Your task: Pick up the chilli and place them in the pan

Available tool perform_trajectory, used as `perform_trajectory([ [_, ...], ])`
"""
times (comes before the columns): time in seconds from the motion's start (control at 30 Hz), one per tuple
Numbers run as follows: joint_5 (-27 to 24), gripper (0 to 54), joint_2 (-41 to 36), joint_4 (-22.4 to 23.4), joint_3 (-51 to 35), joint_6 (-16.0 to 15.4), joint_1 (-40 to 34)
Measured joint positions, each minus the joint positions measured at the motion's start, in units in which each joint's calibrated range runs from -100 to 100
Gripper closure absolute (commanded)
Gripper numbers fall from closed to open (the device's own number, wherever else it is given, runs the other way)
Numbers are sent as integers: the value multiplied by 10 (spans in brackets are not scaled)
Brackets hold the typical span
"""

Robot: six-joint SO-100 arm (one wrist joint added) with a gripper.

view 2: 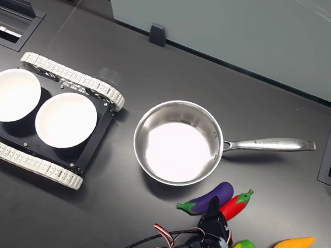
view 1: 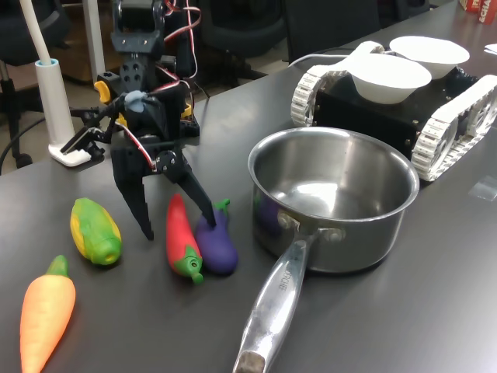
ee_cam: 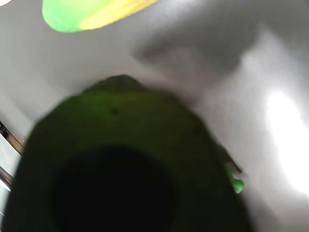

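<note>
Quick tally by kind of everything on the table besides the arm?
Toy vegetables: 4 (chilli, eggplant, corn, carrot)
White bowls: 2
Pan: 1
Tracked vehicle: 1
Lamp base: 1
Total: 9

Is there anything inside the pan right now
No, in the second exterior view the pan shows only its bare shiny bottom, and the chilli lies on the table beside the eggplant.
</note>
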Motion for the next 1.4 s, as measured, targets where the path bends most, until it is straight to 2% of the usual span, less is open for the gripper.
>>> perform_trajectory([
  [0.47,4,217,1,-72,61,5,-2],
  [0.83,5,250,-3,-75,62,5,12],
  [1.17,-21,253,-16,-75,63,6,17],
  [1.4,-21,256,-16,-80,69,13,23],
])
